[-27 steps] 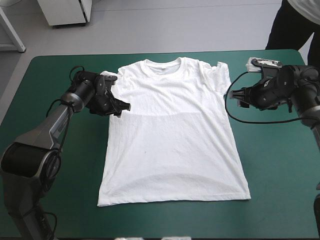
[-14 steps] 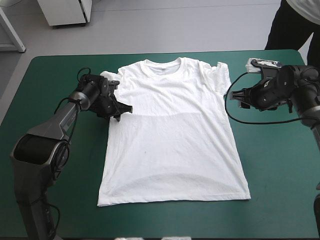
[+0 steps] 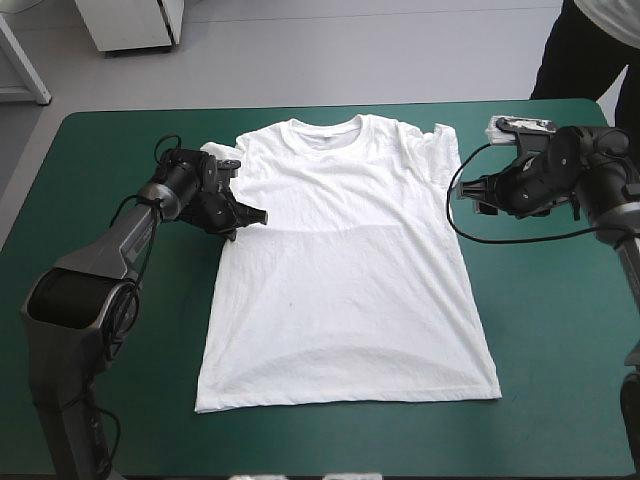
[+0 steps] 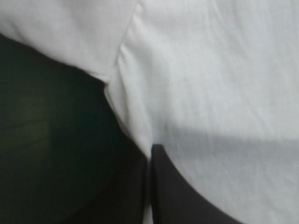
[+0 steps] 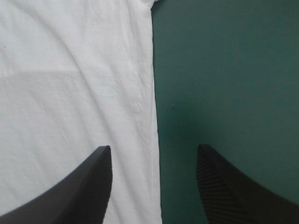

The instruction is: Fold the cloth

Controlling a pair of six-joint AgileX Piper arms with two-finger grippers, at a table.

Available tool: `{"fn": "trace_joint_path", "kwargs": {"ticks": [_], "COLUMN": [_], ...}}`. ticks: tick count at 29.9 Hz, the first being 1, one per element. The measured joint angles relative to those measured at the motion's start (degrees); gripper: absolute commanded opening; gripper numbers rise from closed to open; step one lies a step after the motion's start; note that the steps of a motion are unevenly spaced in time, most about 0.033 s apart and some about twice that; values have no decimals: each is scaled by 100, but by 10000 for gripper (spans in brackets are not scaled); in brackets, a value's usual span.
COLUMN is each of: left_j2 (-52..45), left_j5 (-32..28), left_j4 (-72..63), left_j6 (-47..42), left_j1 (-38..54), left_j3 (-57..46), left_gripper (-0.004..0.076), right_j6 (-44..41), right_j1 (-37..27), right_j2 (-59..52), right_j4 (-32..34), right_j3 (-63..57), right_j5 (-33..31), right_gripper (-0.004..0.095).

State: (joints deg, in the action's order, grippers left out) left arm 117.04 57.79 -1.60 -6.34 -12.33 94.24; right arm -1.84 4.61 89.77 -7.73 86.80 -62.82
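T-shirt (image 3: 345, 270) lies flat on the teal-green cover (image 3: 560, 330). Left gripper (image 4: 150, 149) pinches its edge just under the sleeve (image 4: 60, 32); right gripper (image 5: 154, 151) is spread wide, straddling the opposite side edge.

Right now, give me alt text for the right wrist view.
The right claw hangs open astride the side edge of the white T-shirt, one black finger over the cloth, the other over the teal-green cover.

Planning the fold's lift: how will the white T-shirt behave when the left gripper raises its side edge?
Likely floppy: the T-shirt lies flat with soft wrinkles, so it should sag from the left gripper, shut on its edge. Probably light: thin fabric. The rest may drag over the teal-green cover.
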Motion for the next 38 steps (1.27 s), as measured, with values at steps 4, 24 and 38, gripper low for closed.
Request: {"fn": "trace_joint_path", "kwargs": {"ticks": [4, 24, 38], "left_j2": [0, 0, 1], "left_j5": [0, 0, 0], "left_j4": [0, -79, -95], "left_j6": [10, 194, 194], "left_j1": [0, 6, 10], "left_j3": [0, 0, 0], "left_gripper": [-6, -8, -8], "right_j6": [85, 6, -35], "right_j1": [304, 616, 605], "right_j2": [481, 2688, 3130], "right_j4": [161, 411, 359], "right_j3": [465, 1227, 1450], "right_j5": [-88, 546, 526], "right_gripper": [519, 604, -15]}}
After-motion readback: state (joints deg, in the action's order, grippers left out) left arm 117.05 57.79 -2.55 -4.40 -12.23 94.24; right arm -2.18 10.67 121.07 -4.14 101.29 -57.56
